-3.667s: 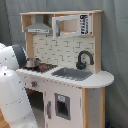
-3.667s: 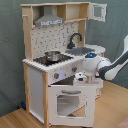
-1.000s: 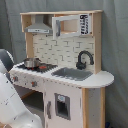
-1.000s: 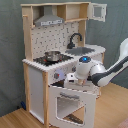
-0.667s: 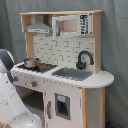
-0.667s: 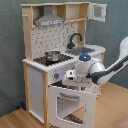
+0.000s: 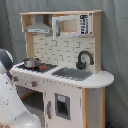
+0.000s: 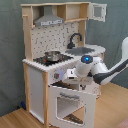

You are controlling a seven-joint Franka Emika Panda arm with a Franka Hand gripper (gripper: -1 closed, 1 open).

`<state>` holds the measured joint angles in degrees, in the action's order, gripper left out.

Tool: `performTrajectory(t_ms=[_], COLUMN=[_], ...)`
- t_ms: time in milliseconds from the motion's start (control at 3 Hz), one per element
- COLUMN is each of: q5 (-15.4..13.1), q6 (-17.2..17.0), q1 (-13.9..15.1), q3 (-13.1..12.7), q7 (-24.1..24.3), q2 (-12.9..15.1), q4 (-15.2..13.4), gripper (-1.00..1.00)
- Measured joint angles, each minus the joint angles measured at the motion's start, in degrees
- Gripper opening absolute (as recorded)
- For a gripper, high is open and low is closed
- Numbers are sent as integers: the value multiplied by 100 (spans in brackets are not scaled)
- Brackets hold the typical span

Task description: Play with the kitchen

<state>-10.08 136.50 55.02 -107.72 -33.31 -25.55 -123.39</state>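
The kitchen (image 7: 65, 50) (image 8: 55, 45) is a white and light-wood toy unit with a grey hood (image 8: 50, 21), a dotted backsplash, a black faucet (image 7: 84, 59) and a sink (image 7: 75, 74). In the second exterior view my white arm reaches in from the second exterior view's right. My gripper (image 8: 74, 82) is at the top edge of the windowed oven door (image 8: 72, 104). That door leans outward, partly open on its bottom hinge. In the first exterior view the arm's body fills the lower left and hides the gripper.
A steel pot (image 8: 51, 55) (image 7: 31, 62) sits on the hob. Knobs line the front panel (image 8: 57, 75). A small upper cabinet door (image 8: 97, 11) stands open at the top. A grey curtain hangs behind, and the floor (image 8: 15, 117) is wood.
The oven door, ajar 3.7 s ago, has swung outward and down. My gripper moved out from the kitchen front with it. In the last second it tilted only slightly further.
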Motion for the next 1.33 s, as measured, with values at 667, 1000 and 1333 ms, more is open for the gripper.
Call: performTrajectory(t_ms=[667,1000,1333], q5=[-869,-1382,-1879], q6=[-331,-601,-838], q1=[-386,-644,-874], q3=[213,345,504], q7=[547,880,1200], q2=[0,-2,-12], q4=[92,141,154], gripper=[100,100,100])
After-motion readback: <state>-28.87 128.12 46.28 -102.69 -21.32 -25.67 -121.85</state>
